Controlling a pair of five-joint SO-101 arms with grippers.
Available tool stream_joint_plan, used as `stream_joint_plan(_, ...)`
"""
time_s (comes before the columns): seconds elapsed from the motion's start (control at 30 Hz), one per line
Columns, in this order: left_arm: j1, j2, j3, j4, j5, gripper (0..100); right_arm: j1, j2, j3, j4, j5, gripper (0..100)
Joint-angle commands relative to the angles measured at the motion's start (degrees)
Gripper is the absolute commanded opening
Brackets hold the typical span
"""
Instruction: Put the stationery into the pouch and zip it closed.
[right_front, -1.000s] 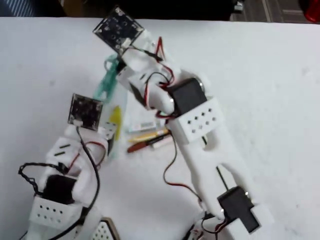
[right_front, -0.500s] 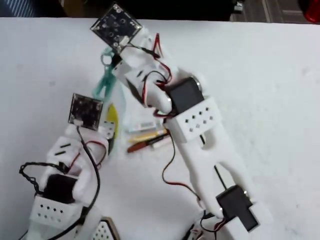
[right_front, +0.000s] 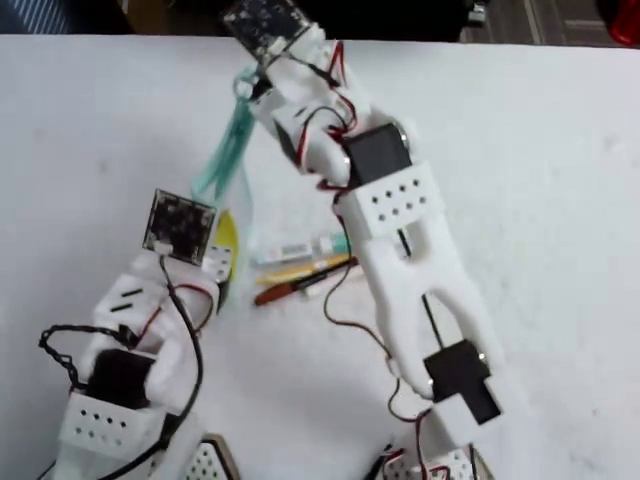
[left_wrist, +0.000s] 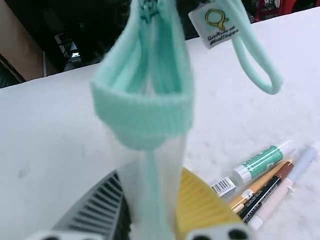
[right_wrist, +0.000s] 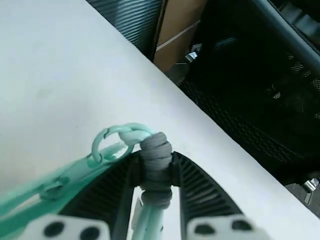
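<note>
We saw right gripper (right_wrist: 153, 172) clamped on strap loop (right_wrist: 156, 147), left gripper (left_wrist: 150, 186) pinching pouch (left_wrist: 145, 115) near end, pens (right_front: 300, 275) beside pouch.

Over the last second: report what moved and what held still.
The right tool, shut on the strap loop, travelled toward the table's far edge, drawing the pouch out longer behind it. The left tool kept its clamp on the pouch's near end and barely shifted. The pens stayed loose on the table, outside the pouch.
</note>
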Motion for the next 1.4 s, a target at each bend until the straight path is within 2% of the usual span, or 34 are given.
stream_joint_plan(0.0,1.36,1.98,-0.18,2.55,-0.88,2,2.59,0.84,-5.98,-1.19,-2.02,1.6)
stream_joint_plan(0.53,1.19,1.98,0.18,2.11,-0.97,2,4.97,3.47,-8.26,0.48,-3.16,1.9)
stream_joint_plan(0.6,1.10,1.98,0.18,2.11,-0.97,2,4.18,3.47,-8.26,1.27,-3.16,6.2)
stream_joint_plan(0.7,1.01,1.98,0.18,2.11,-0.97,2,3.38,3.47,-8.26,3.74,-3.16,22.1)
stream_joint_plan(0.77,1.01,1.98,0.18,2.11,-0.97,2,3.21,3.47,-8.35,5.05,-2.81,28.2)
stream_joint_plan(1.03,0.92,1.98,0.18,2.11,-0.97,2,6.46,0.40,-8.26,5.76,-2.81,25.5)
stream_joint_plan(1.17,0.84,2.07,0.18,2.11,-0.97,2,9.54,-3.12,-8.26,14.20,-2.37,25.1)
stream_joint_plan(1.23,0.84,2.07,0.18,2.02,-0.97,2,10.33,-4.62,-8.09,20.53,0.70,24.7)
stream_joint_plan(1.37,0.84,2.07,0.18,2.02,-0.53,12,10.51,-5.49,-7.74,32.66,8.26,21.4)
